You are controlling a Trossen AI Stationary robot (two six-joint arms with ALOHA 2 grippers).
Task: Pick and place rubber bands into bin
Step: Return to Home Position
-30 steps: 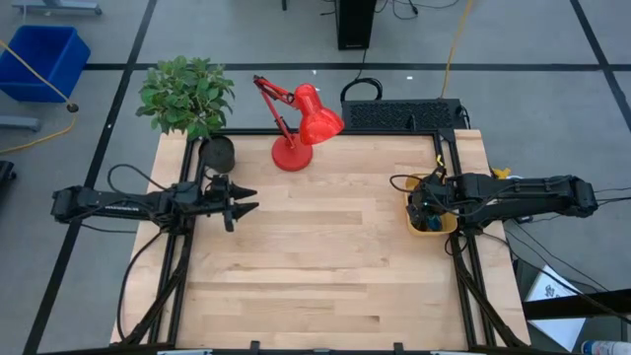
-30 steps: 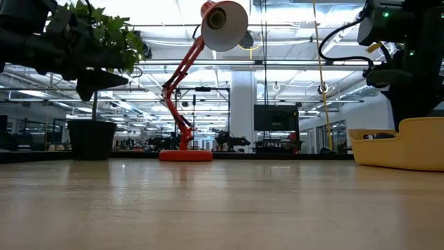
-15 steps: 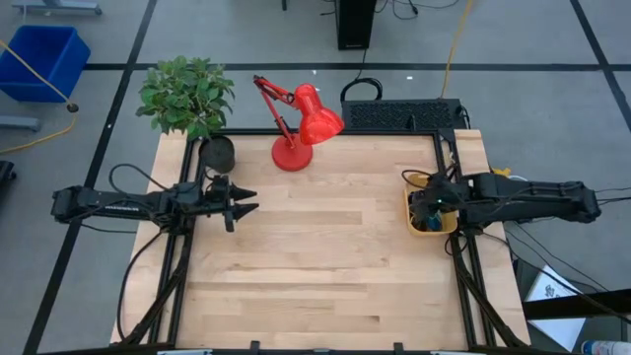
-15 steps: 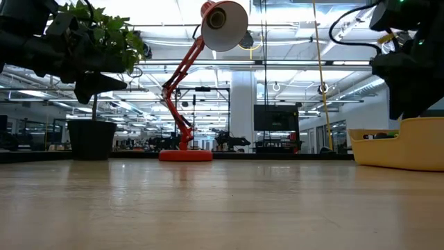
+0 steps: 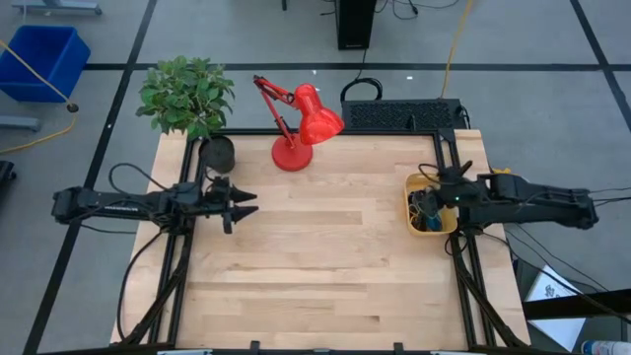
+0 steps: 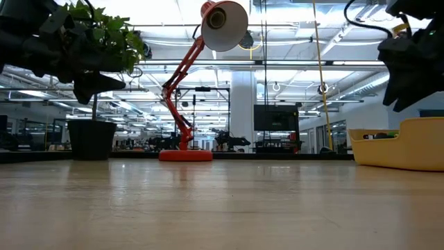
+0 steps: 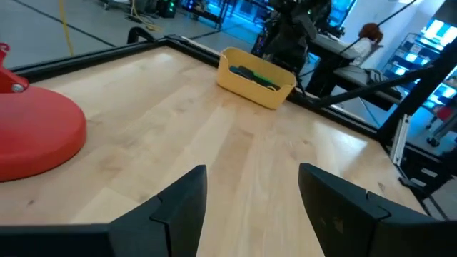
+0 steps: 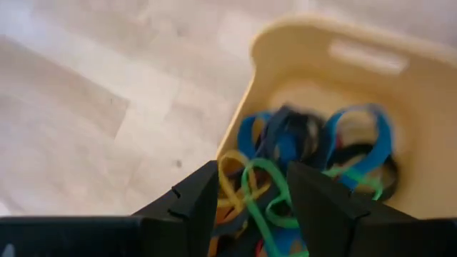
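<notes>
Bands [image 8: 314,153] are contained in bin [image 5: 410,209] just below right gripper [image 5: 439,197], set wide, empty; left gripper [image 5: 246,202], also wide, is parked well apart from bin.

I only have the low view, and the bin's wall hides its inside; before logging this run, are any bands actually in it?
Observer: Yes, the right wrist view shows rubber bands piled in the bin: blue, green, tan, black.
Operator: Is that arm carrying one?
Observer: No, the right gripper is open over the bin, holding nothing.
Operator: And the left?
Observer: The left gripper is open, above the table beside the plant pot.
</notes>
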